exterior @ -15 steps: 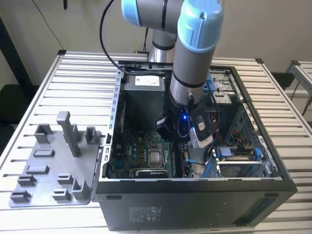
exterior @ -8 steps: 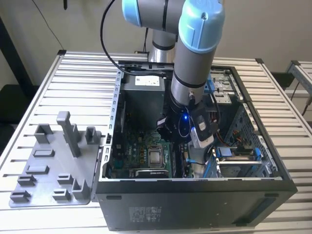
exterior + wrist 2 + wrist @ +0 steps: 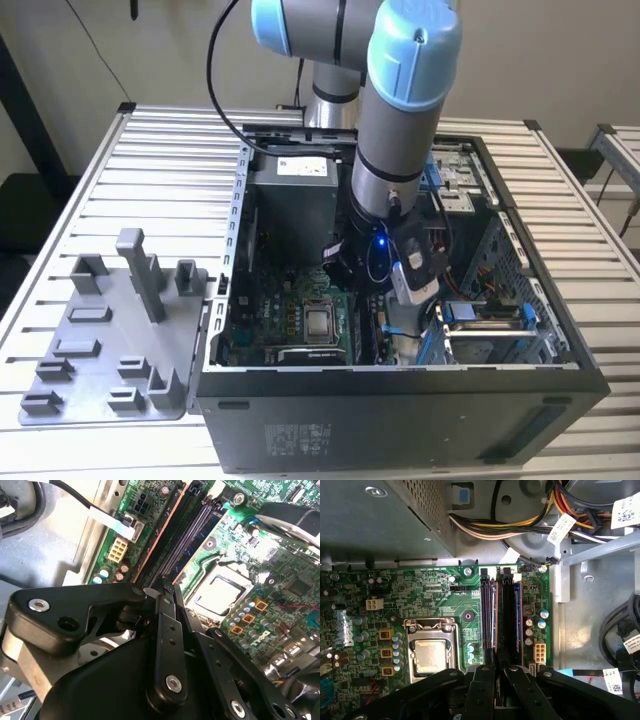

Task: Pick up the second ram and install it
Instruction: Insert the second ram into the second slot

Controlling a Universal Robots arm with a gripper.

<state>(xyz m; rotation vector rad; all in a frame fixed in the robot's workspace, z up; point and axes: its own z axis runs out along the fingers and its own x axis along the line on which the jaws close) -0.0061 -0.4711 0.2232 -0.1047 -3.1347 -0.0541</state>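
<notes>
Slatted pale metal tabletop (image 3: 90, 170) carries an open black PC case (image 3: 400, 420), with a grey pegged plastic holder (image 3: 110, 340) at its nine o'clock. Inside, the gripper (image 3: 496, 672) hangs over the green motherboard (image 3: 430, 595), its black fingers (image 3: 167, 630) open, holding nothing, over the slots (image 3: 507, 615) beside the square CPU (image 3: 429, 656). White cable labels are too small to read.

The holder (image 3: 110, 335) lies beside the PC case (image 3: 400, 420) (exterior view's left).

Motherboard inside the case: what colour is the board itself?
Green, with a silver processor seated on the motherboard; the first wrist view shows it best.
</notes>
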